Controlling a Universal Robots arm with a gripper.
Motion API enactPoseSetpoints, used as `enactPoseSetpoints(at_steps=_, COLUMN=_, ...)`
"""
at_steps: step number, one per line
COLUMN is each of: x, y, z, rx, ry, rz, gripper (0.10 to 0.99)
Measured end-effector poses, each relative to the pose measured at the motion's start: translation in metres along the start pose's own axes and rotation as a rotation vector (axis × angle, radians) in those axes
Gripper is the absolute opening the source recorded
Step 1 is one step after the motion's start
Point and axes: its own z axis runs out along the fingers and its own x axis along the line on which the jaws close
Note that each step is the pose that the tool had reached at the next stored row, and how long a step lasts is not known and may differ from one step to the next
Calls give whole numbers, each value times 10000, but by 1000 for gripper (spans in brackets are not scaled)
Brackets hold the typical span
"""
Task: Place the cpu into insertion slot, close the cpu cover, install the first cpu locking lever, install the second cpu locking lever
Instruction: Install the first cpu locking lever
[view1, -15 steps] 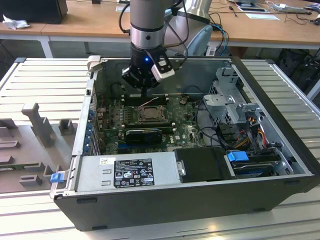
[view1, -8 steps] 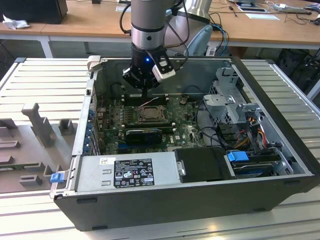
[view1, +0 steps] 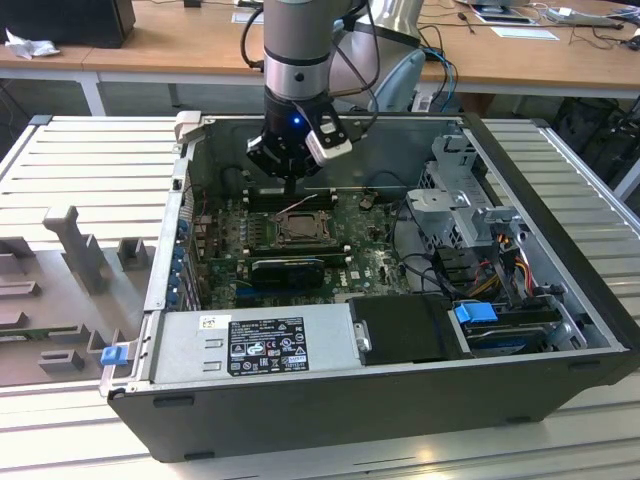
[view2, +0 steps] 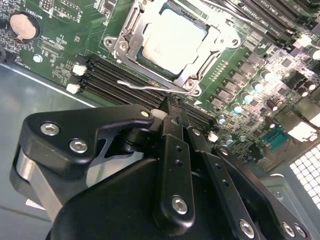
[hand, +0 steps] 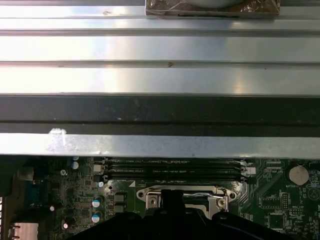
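A ribbed grey metal table (view1: 70, 160) carries the open black computer case (view1: 400, 400), with wooden desks (view1: 180, 45) along the room's far side. Inside the case lies the green motherboard (view1: 345, 230), the power supply (view1: 250, 345) at its six o'clock in the exterior view. The gripper (view1: 290, 185) hangs at the twelve o'clock edge of the insertion slot (view1: 298, 228), its jaws drawn together on nothing. In the second wrist view the cpu (view2: 172, 40) sits in the socket under the cpu cover (view2: 197, 62), a thin lever (view2: 150, 86) alongside.
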Motion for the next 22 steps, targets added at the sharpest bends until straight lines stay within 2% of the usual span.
enactPoseSetpoints(at_steps=4, x=-67, y=0, z=30, rx=-30, ry=1, rz=-50, gripper=106)
enactPoseSetpoints(at_steps=7, x=-72, y=-1, z=50, rx=-38, ry=-2, rz=-152, gripper=106)
enactPoseSetpoints(at_steps=12, x=-74, y=-1, z=94, rx=-35, ry=-80, rz=-345, gripper=106)
enactPoseSetpoints(at_steps=18, x=-109, y=74, z=138, rx=-39, ry=-76, rz=-402, gripper=106)
enactPoseSetpoints(at_steps=22, x=-179, y=75, z=156, rx=-38, ry=-69, rz=-489, gripper=106)
